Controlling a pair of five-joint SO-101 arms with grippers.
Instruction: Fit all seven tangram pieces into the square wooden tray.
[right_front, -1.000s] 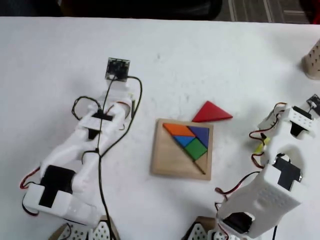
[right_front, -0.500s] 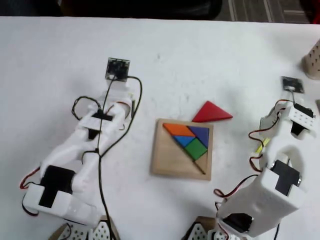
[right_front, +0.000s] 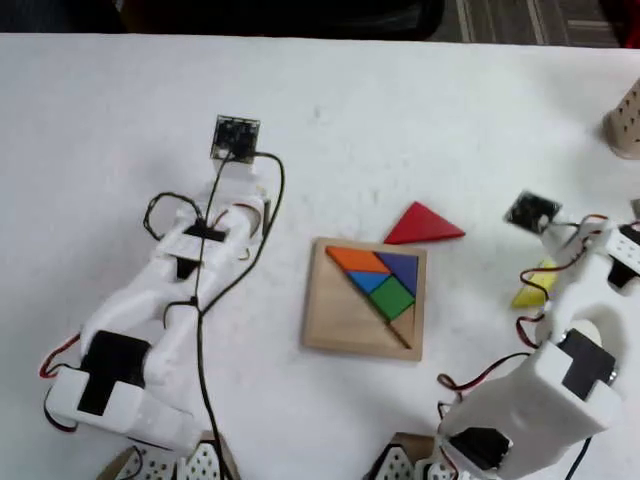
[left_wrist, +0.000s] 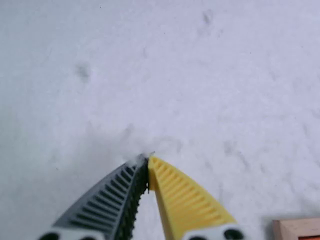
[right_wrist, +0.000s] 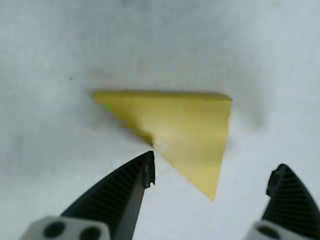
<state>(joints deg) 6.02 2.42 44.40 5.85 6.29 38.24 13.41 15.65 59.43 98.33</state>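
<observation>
R tool (right_wrist: 215, 164), jaws apart, over yellow triangle (right_wrist: 180, 125); L tool (left_wrist: 147, 161) closed.

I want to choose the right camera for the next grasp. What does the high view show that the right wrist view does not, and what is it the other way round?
High view: the wooden tray with coloured pieces filling part of it, the red triangle lying on the table beside the tray's far edge, and both arms. Right wrist view: the right arm's jaws standing open, with a corner of the yellow triangle between them. Both: the yellow triangle on the white table; in the high view the right arm covers part of it.
</observation>
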